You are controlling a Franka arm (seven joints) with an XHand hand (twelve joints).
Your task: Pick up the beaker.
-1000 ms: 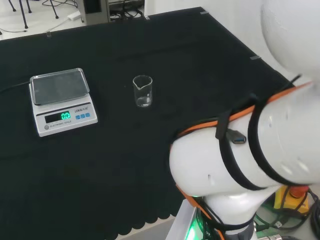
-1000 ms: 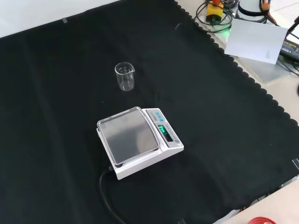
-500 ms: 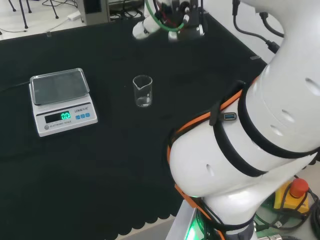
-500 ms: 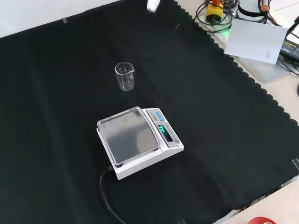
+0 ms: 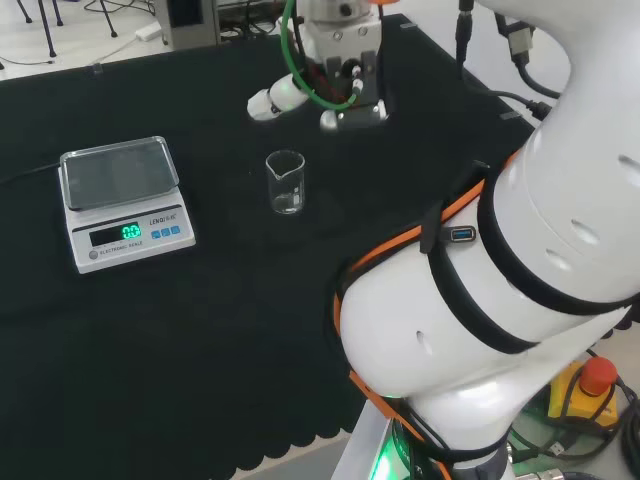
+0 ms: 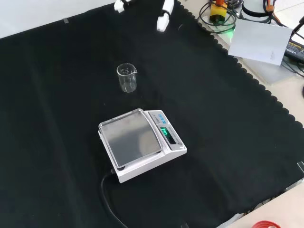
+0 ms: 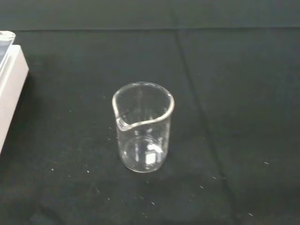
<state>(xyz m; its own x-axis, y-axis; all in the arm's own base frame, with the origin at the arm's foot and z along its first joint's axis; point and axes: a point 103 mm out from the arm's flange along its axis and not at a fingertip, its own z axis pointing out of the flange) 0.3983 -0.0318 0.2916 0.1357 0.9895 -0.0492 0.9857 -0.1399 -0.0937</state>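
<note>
A small clear glass beaker (image 5: 286, 185) stands upright and empty on the black cloth, its spout turned toward the camera in the wrist view (image 7: 143, 126). In the front view the beaker (image 6: 127, 78) stands just beyond the scale. The hand (image 5: 340, 62) hovers above and beyond the beaker in the head view, apart from it, with its white-tipped fingers (image 5: 268, 100) spread and holding nothing. In the front view, two white fingertips (image 6: 164, 19) reach in from the top, well short of the beaker.
A white digital scale (image 5: 120, 200) with a lit green display sits left of the beaker in the head view, nearer the camera in the front view (image 6: 140, 142); its cable trails off. The scale's corner (image 7: 9, 84) shows in the wrist view. The arm's white links (image 5: 500, 280) loom at the right.
The hand has come down into the head view toward the beaker, and its fingertips now show in the front view. The beaker and scale have not moved.
</note>
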